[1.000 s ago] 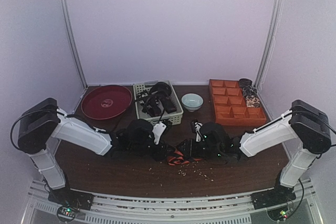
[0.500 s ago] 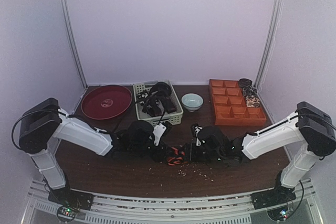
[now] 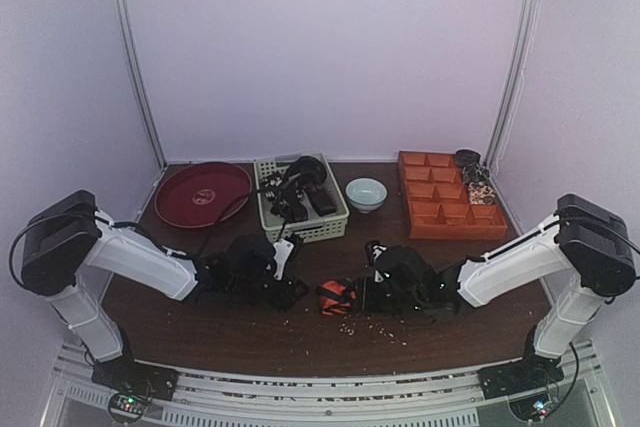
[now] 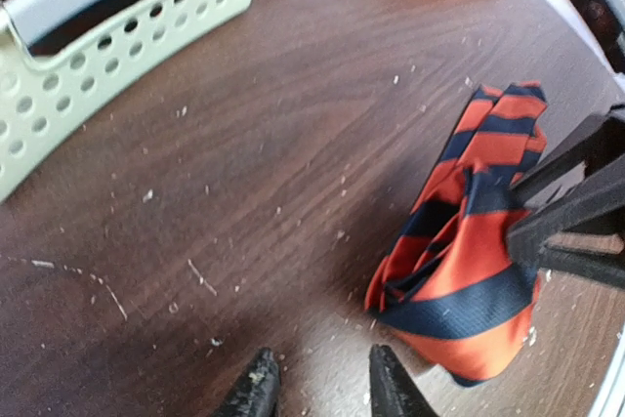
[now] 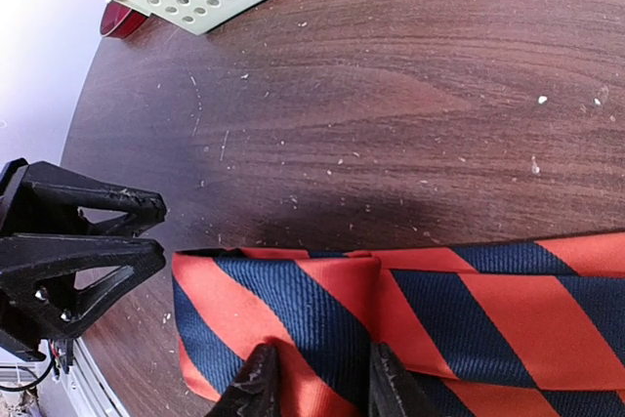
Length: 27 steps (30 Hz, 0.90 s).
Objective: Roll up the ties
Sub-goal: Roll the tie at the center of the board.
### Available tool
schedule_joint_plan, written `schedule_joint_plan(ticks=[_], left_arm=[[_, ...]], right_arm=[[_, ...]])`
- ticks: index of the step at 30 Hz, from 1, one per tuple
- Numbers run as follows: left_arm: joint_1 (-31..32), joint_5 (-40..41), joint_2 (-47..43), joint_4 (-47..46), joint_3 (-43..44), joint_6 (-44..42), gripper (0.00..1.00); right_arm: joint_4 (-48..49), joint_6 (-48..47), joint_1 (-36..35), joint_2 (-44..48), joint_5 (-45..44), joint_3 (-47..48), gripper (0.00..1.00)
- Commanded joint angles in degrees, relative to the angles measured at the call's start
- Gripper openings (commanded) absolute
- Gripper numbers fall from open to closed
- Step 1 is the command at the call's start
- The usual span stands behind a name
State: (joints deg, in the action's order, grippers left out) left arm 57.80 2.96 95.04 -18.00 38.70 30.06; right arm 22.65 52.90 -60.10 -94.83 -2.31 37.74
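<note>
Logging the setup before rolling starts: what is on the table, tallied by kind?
Striped tie: 1
Round red plate: 1
Perforated basket: 1
Pale bowl: 1
Orange compartment tray: 1
Small black round container: 1
Total: 6, not counting what the basket and tray hold

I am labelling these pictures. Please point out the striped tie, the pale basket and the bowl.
striped tie [image 4: 454, 261]: left wrist view, on a broad orange stripe.
pale basket [image 3: 320, 228]: top external view, on its near wall.
bowl [image 3: 366, 192]: top external view, on its inside.
</note>
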Motion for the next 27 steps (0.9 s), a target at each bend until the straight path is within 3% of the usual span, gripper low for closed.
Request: schedule_joint_plan(ticks=[1, 9, 27], left_arm=[[-0.14, -0.66, 1.81, -1.5, 0.0, 2.0, 0.28], [-0.14, -6.58, 6.52, -6.2, 1.14, 2.5, 0.17], [-0.12, -15.1, 7.22, -13.45, 4.13, 2.66, 0.13]], right_arm=[[-0.5, -0.08, 0.62, -0.62, -0.87, -2.48, 0.32], [0.68, -0.43, 1.62, -0.8, 0.55, -3.06, 0.32], [0.75, -1.76, 3.21, 1.68, 0.9, -5.4, 0.35]])
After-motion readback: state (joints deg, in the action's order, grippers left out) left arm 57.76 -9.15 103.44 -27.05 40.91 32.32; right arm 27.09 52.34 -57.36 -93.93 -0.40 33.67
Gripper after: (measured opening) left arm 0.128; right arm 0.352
